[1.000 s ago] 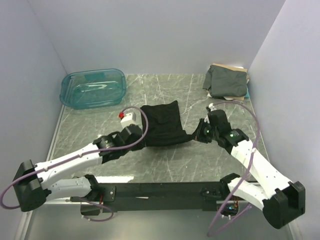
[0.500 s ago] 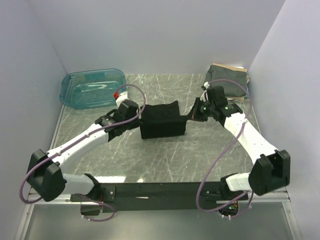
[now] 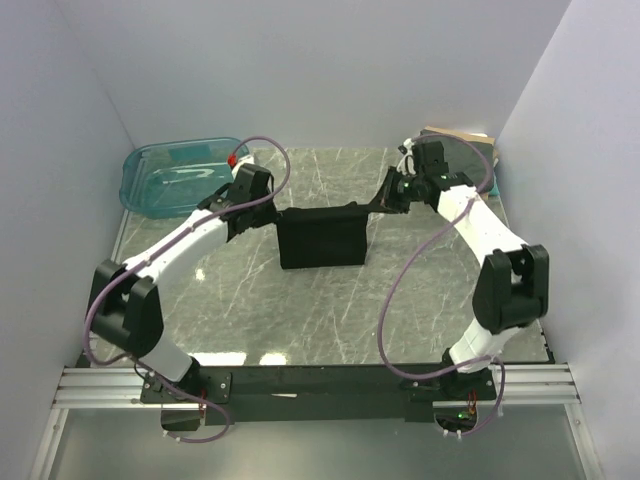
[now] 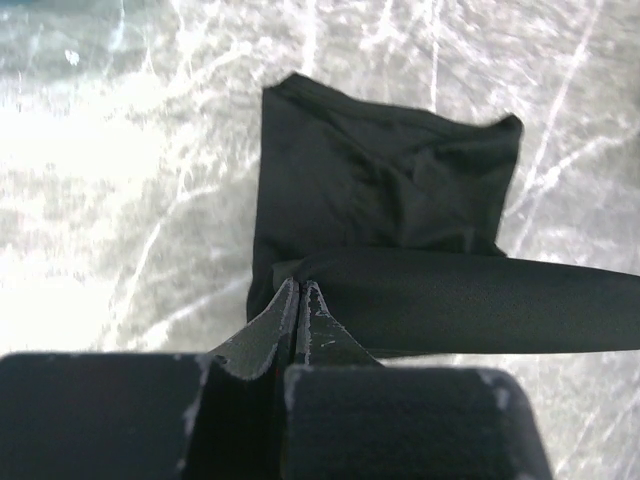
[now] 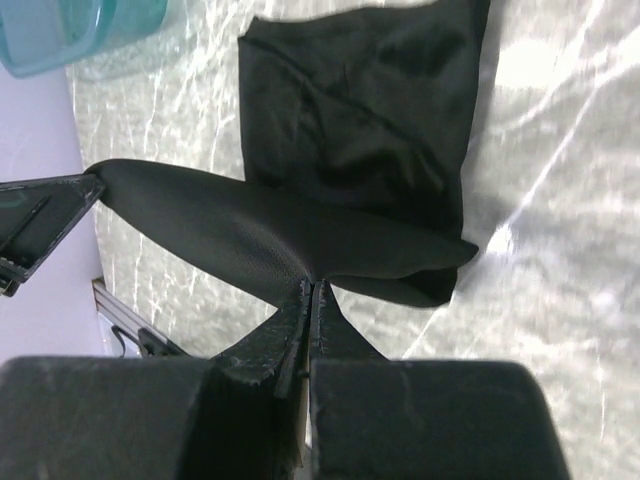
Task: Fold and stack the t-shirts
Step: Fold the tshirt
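The black t-shirt [image 3: 320, 243] lies partly folded in the middle of the table, its upper edge lifted and stretched taut between both grippers. My left gripper [image 3: 270, 213] is shut on the shirt's left corner, and in the left wrist view its tips [image 4: 298, 286] pinch the black cloth [image 4: 390, 190]. On the shirt's right corner my right gripper [image 3: 380, 205] is shut, with its tips [image 5: 312, 286] clamped on the fold of the cloth [image 5: 360, 130]. A dark grey-green t-shirt [image 3: 478, 152] lies folded at the back right, partly hidden behind the right arm.
A translucent teal bin [image 3: 175, 175] stands at the back left and shows in the right wrist view's top corner [image 5: 80, 30]. Walls close in the table at the back and on both sides. Cables loop off both arms.
Both grippers have carried the shirt's held edge from the near side toward the back. The shirt has gone from spread and slanted to a squarer, doubled shape, and both arms are stretched farther out.
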You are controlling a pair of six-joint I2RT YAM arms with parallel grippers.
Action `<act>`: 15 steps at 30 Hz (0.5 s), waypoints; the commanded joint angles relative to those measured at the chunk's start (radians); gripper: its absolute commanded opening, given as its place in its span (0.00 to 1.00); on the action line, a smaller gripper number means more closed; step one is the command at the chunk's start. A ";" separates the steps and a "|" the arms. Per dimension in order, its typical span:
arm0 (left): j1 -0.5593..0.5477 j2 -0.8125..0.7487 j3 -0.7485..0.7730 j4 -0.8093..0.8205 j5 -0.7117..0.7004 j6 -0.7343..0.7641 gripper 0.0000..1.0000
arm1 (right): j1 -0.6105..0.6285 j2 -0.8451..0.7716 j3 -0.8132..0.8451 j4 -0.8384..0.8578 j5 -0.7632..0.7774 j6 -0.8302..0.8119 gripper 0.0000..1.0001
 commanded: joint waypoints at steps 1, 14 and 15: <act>0.039 0.054 0.083 0.014 0.016 0.054 0.01 | -0.022 0.076 0.092 0.021 -0.030 -0.033 0.00; 0.128 0.358 0.279 0.083 0.080 0.118 0.01 | -0.039 0.424 0.361 0.075 0.068 0.012 0.00; 0.134 0.374 0.293 0.084 0.089 0.122 0.01 | -0.038 0.438 0.371 0.080 0.068 0.015 0.00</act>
